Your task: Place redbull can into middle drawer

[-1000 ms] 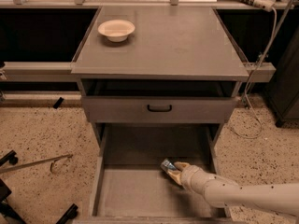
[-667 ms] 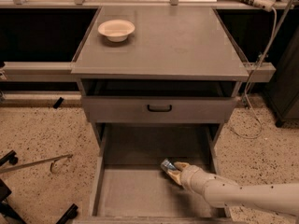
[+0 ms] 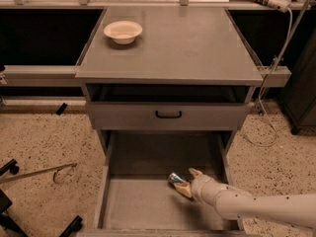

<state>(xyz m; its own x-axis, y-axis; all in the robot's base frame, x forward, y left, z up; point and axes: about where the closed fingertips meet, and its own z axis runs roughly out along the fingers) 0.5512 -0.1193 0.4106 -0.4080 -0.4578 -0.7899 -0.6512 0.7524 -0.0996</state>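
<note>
Gripper (image 3: 187, 181): jaws spread open at the redbull can (image 3: 175, 177), no longer pinching it, with the can tilted and its top toward the cabinet's back. The can sits low inside the middle drawer (image 3: 138, 204), right of centre, at or just above the bare floor; contact cannot be confirmed. The arm (image 3: 256, 209) enters over the drawer's front right corner. Judgement: can no longer pinched, release under way. Above, the shut drawer front (image 3: 128, 116) and the cream bowl (image 3: 123, 31) on the top surface (image 3: 187, 48) play no part.
</note>
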